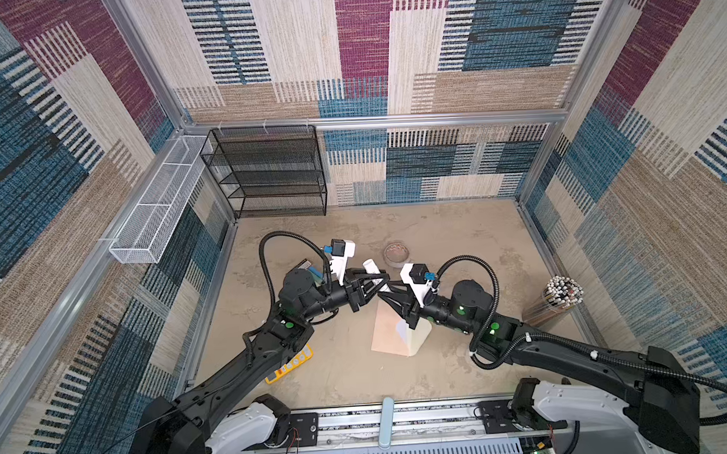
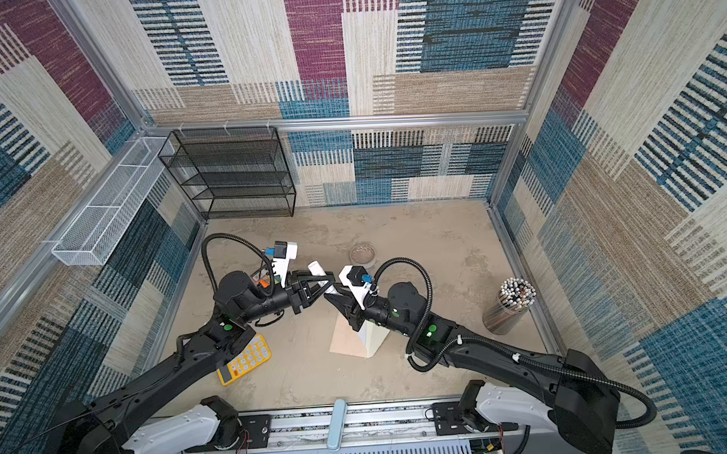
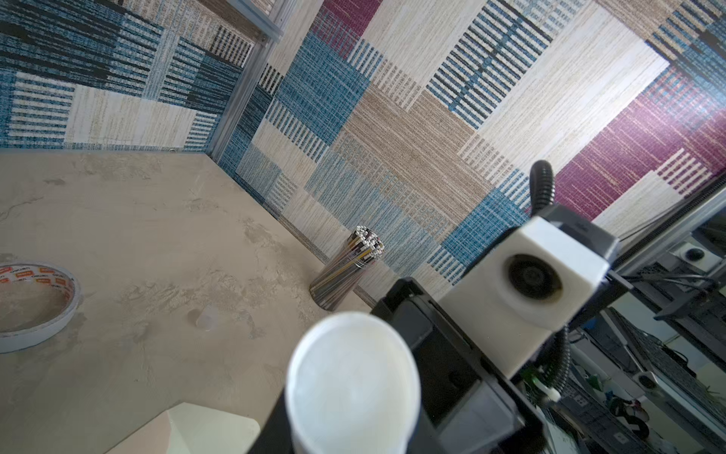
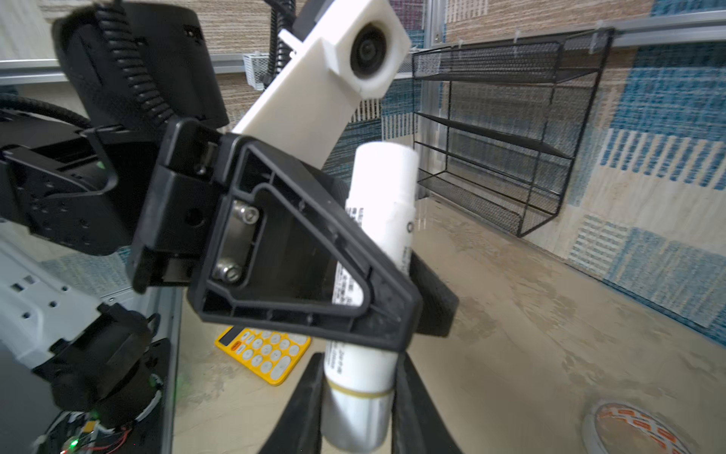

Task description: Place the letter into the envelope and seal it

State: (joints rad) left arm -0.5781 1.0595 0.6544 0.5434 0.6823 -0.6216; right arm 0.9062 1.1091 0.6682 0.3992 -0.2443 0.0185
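The left gripper and the right gripper are meeting above the middle of the desk, both gripping one white tube. The left fingers are pinching its printed middle at a narrow opening. The right fingers are clamping its grey end, just as narrow. The envelope is lying flat on the desk below the right gripper, partly hidden by it, with its cream flap lying open toward the right arm.

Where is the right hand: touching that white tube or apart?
Touching. The right wrist view shows the right hand gripping the white tube on both sides, no gap.
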